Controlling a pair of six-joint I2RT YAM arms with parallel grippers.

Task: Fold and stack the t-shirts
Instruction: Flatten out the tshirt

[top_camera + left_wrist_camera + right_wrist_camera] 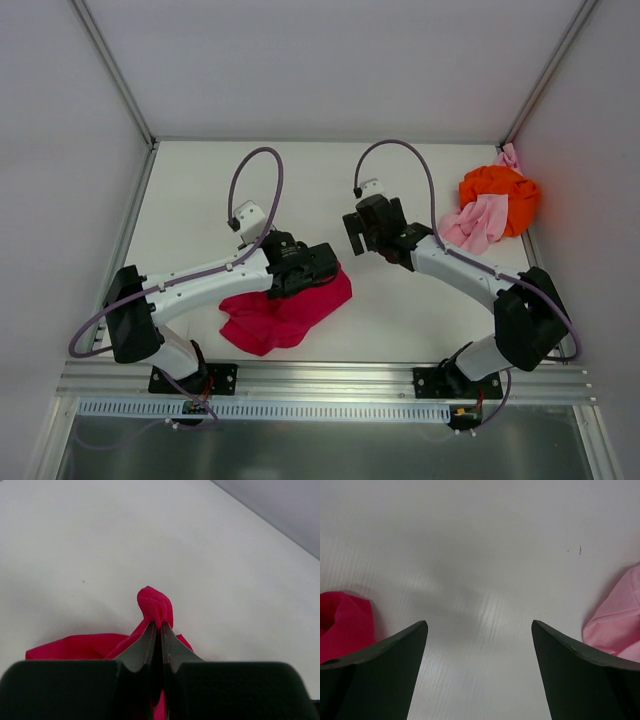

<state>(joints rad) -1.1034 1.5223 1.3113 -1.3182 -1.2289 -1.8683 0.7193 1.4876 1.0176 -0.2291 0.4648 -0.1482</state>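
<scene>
The left gripper (156,626) is pinched tight on a bunched edge of the red t-shirt (283,318), which lies crumpled at the lower centre-left of the overhead view; the right gripper (480,626) hangs with fingers wide apart over the table (200,190), holding nothing. The orange t-shirt (503,190) and pink t-shirt (478,225) sit heaped together at the upper right. To spread the red one well, I would lift slowly and let the right take a second edge well apart from the first.
</scene>
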